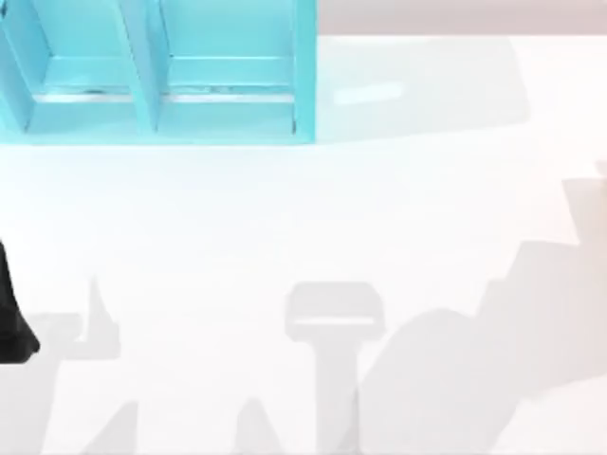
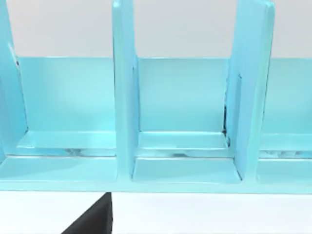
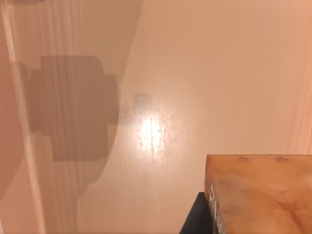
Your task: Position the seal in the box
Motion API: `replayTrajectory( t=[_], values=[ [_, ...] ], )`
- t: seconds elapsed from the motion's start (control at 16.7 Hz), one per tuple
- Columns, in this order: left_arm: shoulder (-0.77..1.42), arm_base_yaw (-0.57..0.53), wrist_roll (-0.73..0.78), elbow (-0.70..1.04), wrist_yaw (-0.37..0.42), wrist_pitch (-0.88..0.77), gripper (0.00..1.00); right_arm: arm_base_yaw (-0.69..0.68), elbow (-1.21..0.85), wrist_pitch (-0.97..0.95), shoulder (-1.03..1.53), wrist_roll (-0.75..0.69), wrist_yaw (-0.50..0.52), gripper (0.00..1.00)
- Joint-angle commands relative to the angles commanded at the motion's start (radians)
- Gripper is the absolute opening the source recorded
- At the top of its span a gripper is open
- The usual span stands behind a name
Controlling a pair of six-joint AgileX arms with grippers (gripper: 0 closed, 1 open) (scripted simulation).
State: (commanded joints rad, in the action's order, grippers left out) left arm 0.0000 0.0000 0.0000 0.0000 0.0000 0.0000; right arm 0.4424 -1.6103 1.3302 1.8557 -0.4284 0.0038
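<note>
Across the white table (image 1: 285,218), shadows are falling beside a turquoise box (image 1: 152,85). Close to the right wrist camera, the orange-brown seal (image 3: 258,195) is showing; whether either gripper's fingers are spread, I cannot tell.

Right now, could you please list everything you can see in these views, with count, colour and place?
Light-blue box with upright dividers: one, light blue, far left of the table in the top view; its open compartments face the left wrist camera.
Orange-brown block with faint dots: one, orange-brown, close in the right wrist view; likely the seal.
White table: one, white, under everything.
Left arm: one dark part, black, at the table's left edge.
Dark gripper part: one, black, beside the block in the right wrist view.
</note>
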Motion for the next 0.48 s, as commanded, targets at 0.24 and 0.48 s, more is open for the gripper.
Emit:
replayTrajectory(
  t=[0.24,0.48],
  values=[
    [0.000,0.000,0.000,0.000,0.000,0.000,1.00,0.000,0.125,-0.145,0.005,0.000,-0.003,0.00],
    [0.000,0.000,0.000,0.000,0.000,0.000,1.00,0.001,0.194,-0.216,0.015,-0.001,-0.001,0.00]
  ],
)
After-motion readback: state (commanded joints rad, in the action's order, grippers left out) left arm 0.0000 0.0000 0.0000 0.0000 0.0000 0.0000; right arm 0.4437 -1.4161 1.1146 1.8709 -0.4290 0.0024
